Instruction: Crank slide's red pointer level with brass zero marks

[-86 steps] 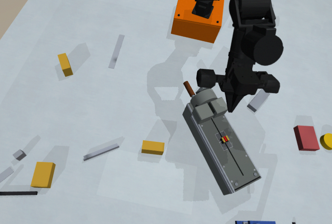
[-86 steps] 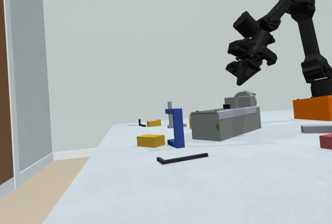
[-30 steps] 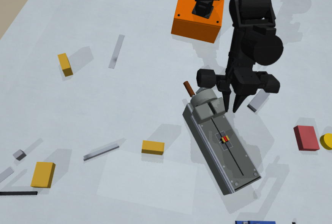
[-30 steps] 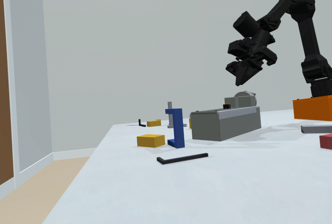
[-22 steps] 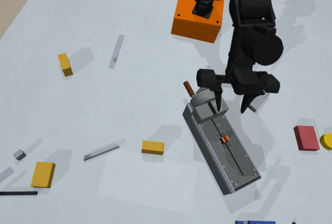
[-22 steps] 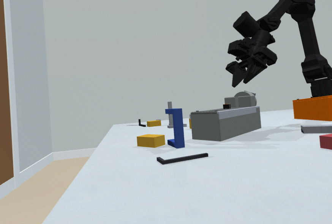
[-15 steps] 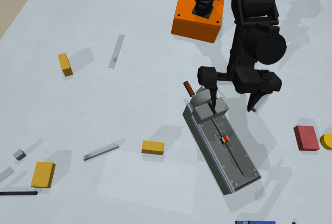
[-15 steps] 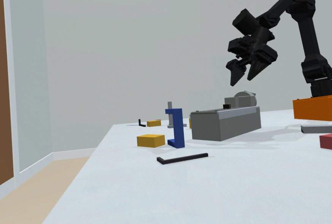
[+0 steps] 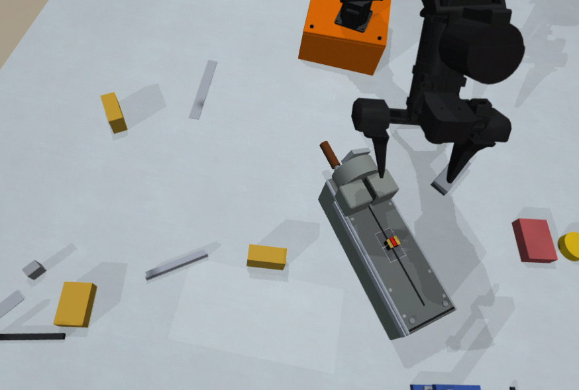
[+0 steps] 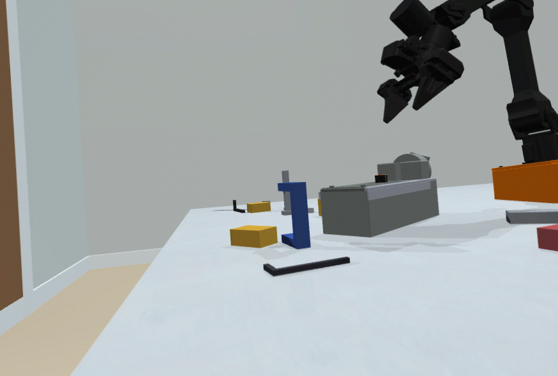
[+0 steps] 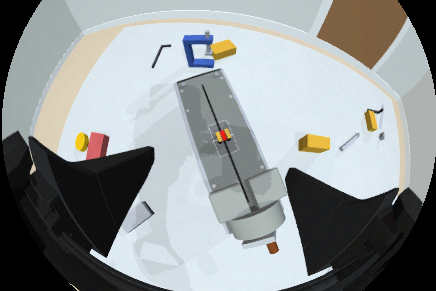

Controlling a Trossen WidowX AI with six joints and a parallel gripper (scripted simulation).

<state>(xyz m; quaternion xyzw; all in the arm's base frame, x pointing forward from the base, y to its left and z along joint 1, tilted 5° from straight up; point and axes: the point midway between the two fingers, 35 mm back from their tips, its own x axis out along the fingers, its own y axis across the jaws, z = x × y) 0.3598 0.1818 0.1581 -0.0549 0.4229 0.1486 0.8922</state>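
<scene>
The grey machine lies slantwise on the table. Its red pointer sits in the slot between the two brass marks and looks level with them. The grey crank disc is at the machine's far end, and its brown handle sticks out to the upper left. My gripper is wide open and empty. It hangs well above the crank end and touches nothing.
The orange base block stands behind the machine. A grey bar, a red block and a yellow disc lie to the right. Yellow blocks and grey bars lie to the left. A blue clamp and a black L-bar lie near the machine's front end.
</scene>
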